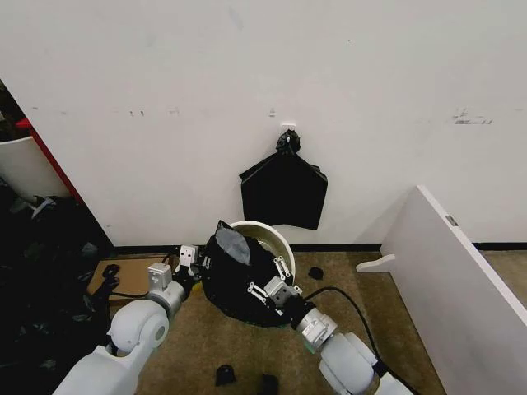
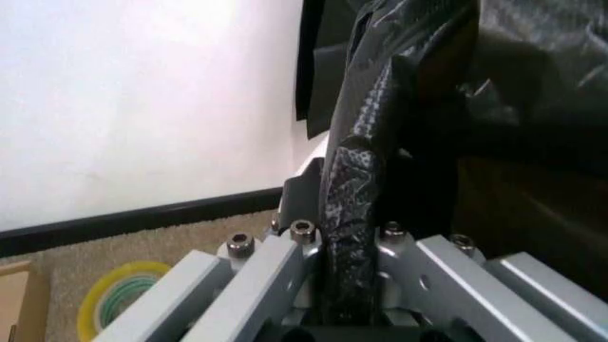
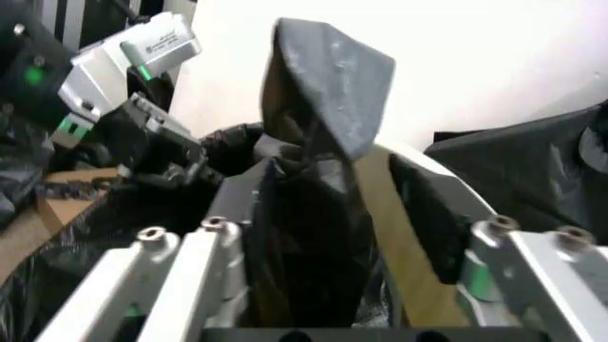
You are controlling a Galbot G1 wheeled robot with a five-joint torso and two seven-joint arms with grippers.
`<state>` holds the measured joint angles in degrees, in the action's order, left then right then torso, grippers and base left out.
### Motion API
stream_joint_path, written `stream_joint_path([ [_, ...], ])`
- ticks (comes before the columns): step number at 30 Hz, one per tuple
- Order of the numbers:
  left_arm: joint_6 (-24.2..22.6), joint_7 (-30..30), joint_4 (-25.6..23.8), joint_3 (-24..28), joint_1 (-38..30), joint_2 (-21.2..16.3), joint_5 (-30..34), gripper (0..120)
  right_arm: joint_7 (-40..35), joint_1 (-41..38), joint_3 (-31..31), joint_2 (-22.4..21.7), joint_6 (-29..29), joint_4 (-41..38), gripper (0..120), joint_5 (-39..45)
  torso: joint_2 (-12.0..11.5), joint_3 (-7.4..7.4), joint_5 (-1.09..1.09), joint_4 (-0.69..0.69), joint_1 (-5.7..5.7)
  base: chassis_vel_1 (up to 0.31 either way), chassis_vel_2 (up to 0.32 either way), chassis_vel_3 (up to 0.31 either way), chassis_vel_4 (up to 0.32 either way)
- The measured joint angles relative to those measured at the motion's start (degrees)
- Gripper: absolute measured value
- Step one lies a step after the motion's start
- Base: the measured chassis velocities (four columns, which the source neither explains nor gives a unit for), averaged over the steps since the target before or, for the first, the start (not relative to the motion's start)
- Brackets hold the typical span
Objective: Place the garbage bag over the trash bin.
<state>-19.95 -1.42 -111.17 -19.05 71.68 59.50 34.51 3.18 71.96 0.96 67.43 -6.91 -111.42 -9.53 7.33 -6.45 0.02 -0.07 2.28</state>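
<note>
The left claw clamps the garbage bag (image 1: 235, 276) at the trash bin (image 1: 276, 236).
Left gripper (image 1: 196, 265) pinches its left edge, right gripper (image 1: 269, 284) is open around its near edge.

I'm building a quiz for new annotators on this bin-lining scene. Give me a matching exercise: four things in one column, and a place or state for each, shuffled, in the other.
Things:
1. garbage bag
2. trash bin
3. flat black bag
4. tape roll

Places or states:
A. hanging on the wall
B. lying on the floor
C. pinched by left gripper only
D. white, partly covered

Pairs: 1-C, 2-D, 3-A, 4-B
</note>
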Motion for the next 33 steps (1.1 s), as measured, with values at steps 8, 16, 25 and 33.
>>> stream_joint_path([
  [8,0.0,0.1,-0.3,0.1,0.8,-0.1,-0.5,1,0.9,-1.5,-0.9,0.1,-1.2,0.9,14,3.8,0.0,0.00,0.00,0.01,0.00,0.000,0.000,0.000,0.000],
  [16,0.1,0.3,-0.9,0.2,1.4,-0.6,-1.3,1,1.3,-3.2,-1.8,0.3,-2.4,1.8,0,9.8,0.0,0.00,0.00,0.00,0.00,0.000,0.000,0.000,0.000],
  [25,1.0,2.6,-2.4,-0.1,3.2,-2.5,-5.7,1,0.8,-9.8,-3.6,0.5,-5.4,10.3,0,9.1,0.0,0.00,0.01,0.00,0.00,0.000,0.000,0.000,0.000],
  [33,3.1,5.1,-3.0,-1.6,4.1,-2.7,-9.1,1,-0.3,-12.4,-4.8,0.6,-6.2,15.5,0,8.0,0.0,0.00,0.00,0.02,0.00,0.000,0.000,0.000,0.000],
])
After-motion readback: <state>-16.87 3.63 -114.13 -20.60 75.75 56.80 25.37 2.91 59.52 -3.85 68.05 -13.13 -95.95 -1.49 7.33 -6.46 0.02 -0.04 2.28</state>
